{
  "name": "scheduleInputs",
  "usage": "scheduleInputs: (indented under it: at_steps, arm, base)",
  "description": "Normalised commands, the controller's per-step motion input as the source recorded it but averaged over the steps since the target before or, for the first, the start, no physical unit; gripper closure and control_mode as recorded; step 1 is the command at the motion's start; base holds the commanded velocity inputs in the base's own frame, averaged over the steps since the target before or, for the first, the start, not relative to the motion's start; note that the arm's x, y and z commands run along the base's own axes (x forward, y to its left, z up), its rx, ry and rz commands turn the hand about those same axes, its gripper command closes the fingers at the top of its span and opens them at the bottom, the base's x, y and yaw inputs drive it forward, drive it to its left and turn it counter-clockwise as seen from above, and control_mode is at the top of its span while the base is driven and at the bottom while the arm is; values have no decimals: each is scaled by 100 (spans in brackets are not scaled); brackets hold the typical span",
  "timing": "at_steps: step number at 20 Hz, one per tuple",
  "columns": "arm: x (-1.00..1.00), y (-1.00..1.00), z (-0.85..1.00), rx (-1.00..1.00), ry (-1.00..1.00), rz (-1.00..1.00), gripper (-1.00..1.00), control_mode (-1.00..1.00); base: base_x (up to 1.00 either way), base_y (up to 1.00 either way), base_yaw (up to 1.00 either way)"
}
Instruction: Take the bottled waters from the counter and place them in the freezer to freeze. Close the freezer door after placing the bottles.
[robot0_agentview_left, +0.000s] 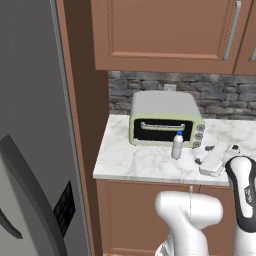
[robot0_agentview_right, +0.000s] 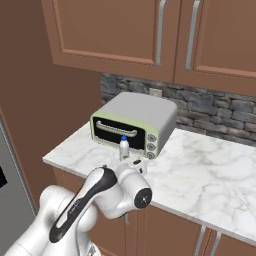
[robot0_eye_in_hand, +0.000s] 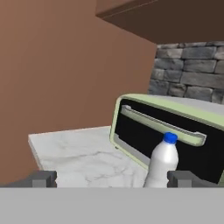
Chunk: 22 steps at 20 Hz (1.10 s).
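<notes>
Item: small clear-whitish plastic bottle with blue cap (robot0_agentview_left: 177, 145), smooth, rounded shoulders, upright on the white grey-veined marble counter (robot0_agentview_left: 130, 160), just in front of the toaster oven door; not yet lifted. One bottle seen.

Behind it: pale green toaster oven (robot0_agentview_left: 166, 119), boxy, rounded corners, dark glass door with bar handle, knobs at one side.

Two-finger gripper (robot0_eye_in_hand: 111, 179): fingers spread fully apart, holding nothing, level with the bottle, not yet lined up for a side grasp.

Surround: grey stone backsplash (robot0_agentview_right: 215, 114); brown wooden cabinets (robot0_agentview_right: 120, 30); grey freezer (robot0_agentview_left: 35, 125), doors shut.
</notes>
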Motion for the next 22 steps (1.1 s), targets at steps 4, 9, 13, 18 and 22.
scheduleInputs:
  at_steps: [4,9,13,18,22]
  arm:
    - [48,0,0,0,1,3,-100,-100]
    - [47,0,0,3,6,0,-100,-100]
    - [8,-3,0,8,1,0,-100,-100]
    - [6,0,0,10,1,0,-100,-100]
    - [25,0,0,7,8,0,-100,-100]
  base:
    - [0,0,0]
    - [0,0,0]
    - [0,0,0]
    - [0,0,0]
    - [0,0,0]
